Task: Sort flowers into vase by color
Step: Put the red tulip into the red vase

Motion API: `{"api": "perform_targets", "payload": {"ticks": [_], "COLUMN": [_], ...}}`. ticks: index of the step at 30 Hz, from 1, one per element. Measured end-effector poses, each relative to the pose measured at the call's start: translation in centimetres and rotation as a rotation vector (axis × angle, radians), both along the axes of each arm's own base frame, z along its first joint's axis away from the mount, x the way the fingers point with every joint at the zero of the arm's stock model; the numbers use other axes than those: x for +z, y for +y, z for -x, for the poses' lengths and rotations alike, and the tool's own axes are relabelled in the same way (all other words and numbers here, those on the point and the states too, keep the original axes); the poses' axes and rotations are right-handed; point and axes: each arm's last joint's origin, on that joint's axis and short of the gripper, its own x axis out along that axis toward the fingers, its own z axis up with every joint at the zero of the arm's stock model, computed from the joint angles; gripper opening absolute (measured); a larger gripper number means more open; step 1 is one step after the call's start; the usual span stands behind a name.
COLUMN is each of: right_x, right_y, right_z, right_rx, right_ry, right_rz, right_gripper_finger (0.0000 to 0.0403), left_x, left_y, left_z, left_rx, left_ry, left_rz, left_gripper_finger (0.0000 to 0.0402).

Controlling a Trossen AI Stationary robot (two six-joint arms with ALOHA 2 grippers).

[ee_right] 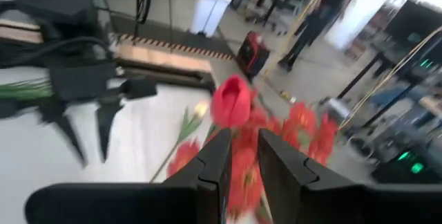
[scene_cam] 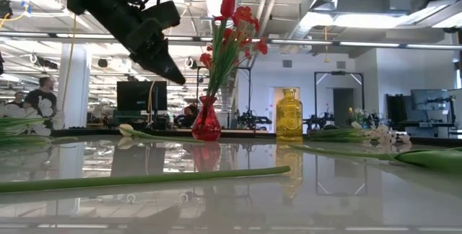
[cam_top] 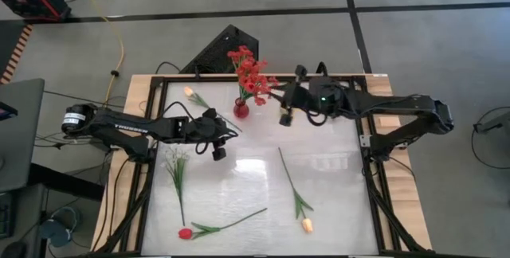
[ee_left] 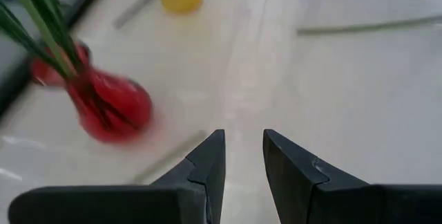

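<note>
A red vase (cam_top: 241,109) stands near the table's far edge and holds red tulips and red blossoms (cam_top: 251,71). It also shows in the low view (scene_cam: 206,122). A yellow vase (scene_cam: 289,115) stands to its right. My right gripper (ee_right: 242,141) is nearly closed, raised beside the red bunch, with a red tulip head (ee_right: 231,101) just beyond its fingertips. My left gripper (ee_left: 243,137) is partly open, hovering above the table just near-left of the red vase (ee_left: 110,106). A red tulip (cam_top: 185,232), a peach tulip (cam_top: 307,224), a white sprig (cam_top: 177,162) and another peach tulip (cam_top: 190,92) lie flat on the table.
The table top (cam_top: 335,202) is glossy, inside a black frame with wooden borders. The right arm (cam_top: 398,111) reaches over the far right part and covers the yellow vase from above. Cables and equipment lie on the floor beyond. People stand in the room behind.
</note>
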Motion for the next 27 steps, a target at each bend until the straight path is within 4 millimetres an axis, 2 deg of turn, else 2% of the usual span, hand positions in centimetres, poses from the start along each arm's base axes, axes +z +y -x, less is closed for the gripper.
{"api": "perform_targets", "payload": {"ticks": [5,8,12,15,20,23,27], "right_x": [0.3,-0.1,-0.9,-1.6,-3.0,-4.1,-5.8], "right_y": [2.5,4.3,6.9,8.8,11.4,12.5,13.3], "right_z": [3.5,4.9,5.8,5.8,4.9,3.9,2.6], "right_rx": [0.075,0.151,0.244,0.309,0.395,0.426,0.425], "right_ry": [0.111,0.186,0.291,0.358,0.432,0.483,0.551], "right_rz": [-0.141,-0.236,-0.274,-0.269,-0.238,-0.204,-0.191], "right_gripper_finger": [0.0097,0.0097,0.0097,0.0097,0.0097,0.0097,0.0097], "left_x": [-0.8,-1.0,-1.0,-0.6,0.9,1.8,2.1], "left_y": [-1.9,-4.0,-7.2,-9.7,-13.6,-15.3,-17.4], "left_z": [0.6,0.9,1.4,1.7,2.0,2.3,1.5], "left_rx": [-0.085,-0.186,-0.296,-0.363,-0.433,-0.404,-0.403], "left_ry": [0.082,0.124,0.153,0.121,-0.064,-0.135,-0.123], "left_rz": [0.235,0.376,0.468,0.510,0.542,0.528,0.520], "left_gripper_finger": [0.0089,0.0089,0.0089,0.0089,0.0089,0.0089,0.0089]}}
